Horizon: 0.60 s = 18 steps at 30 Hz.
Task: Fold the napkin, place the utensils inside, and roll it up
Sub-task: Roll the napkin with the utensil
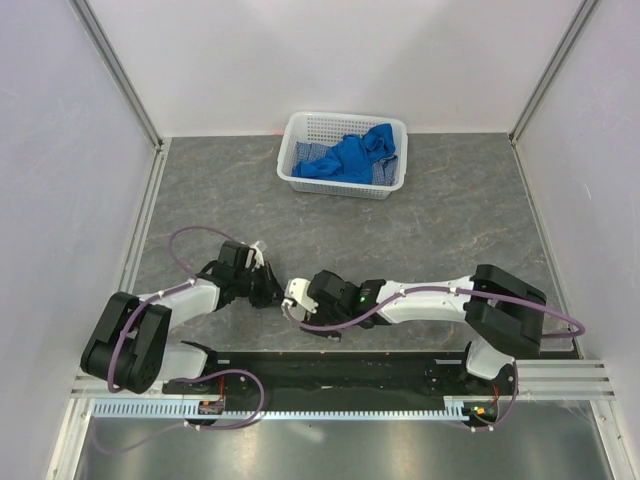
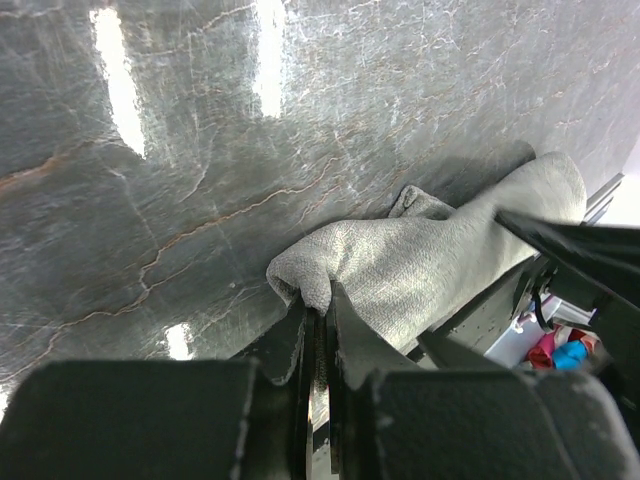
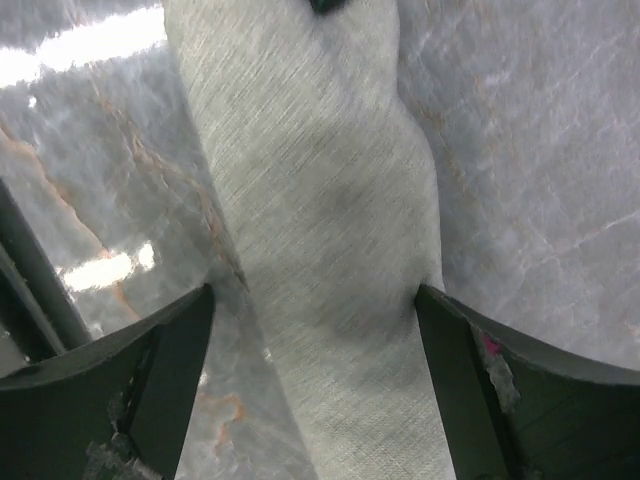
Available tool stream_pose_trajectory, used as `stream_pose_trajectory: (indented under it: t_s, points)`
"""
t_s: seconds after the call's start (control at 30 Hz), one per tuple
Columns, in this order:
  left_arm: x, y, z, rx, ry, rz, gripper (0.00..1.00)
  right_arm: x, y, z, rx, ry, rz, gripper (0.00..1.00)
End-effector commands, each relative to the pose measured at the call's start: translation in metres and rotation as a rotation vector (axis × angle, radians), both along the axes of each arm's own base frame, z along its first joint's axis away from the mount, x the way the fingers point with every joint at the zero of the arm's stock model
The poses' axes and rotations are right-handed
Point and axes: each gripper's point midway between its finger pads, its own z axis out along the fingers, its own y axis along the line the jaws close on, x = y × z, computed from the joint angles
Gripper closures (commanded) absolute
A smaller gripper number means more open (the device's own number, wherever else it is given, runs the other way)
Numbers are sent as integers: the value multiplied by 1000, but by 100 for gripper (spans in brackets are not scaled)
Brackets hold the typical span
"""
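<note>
The napkin (image 2: 430,260) is a rolled, light grey-beige tube lying on the dark marble table. My left gripper (image 2: 318,305) is shut on the roll's near end, pinching a fold of cloth. In the top view the left gripper (image 1: 268,285) and right gripper (image 1: 300,300) meet at the table's front centre and hide the napkin. In the right wrist view the napkin (image 3: 320,200) runs lengthwise between my right gripper's (image 3: 315,295) open fingers, which straddle it; the right finger touches its edge. The fork is not visible in any view.
A white plastic basket (image 1: 300,130) holding bright blue cloths (image 1: 350,158) stands at the back centre of the table. White walls enclose the table on three sides. The arms' black base rail (image 1: 340,370) runs along the near edge.
</note>
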Motion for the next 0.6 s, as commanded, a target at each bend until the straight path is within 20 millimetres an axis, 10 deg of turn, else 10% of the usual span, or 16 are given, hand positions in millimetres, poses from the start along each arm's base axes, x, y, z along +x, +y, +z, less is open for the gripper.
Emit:
stream_pose_trajectory:
  t_s: [0.0, 0.57]
  points:
    - [-3, 6, -5, 46, 4, -35, 92, 25, -4, -4, -77, -113, -39, 10]
    - [24, 28, 45, 149, -207, 70, 25, -7, -2, -19, 52, 576, -25, 59]
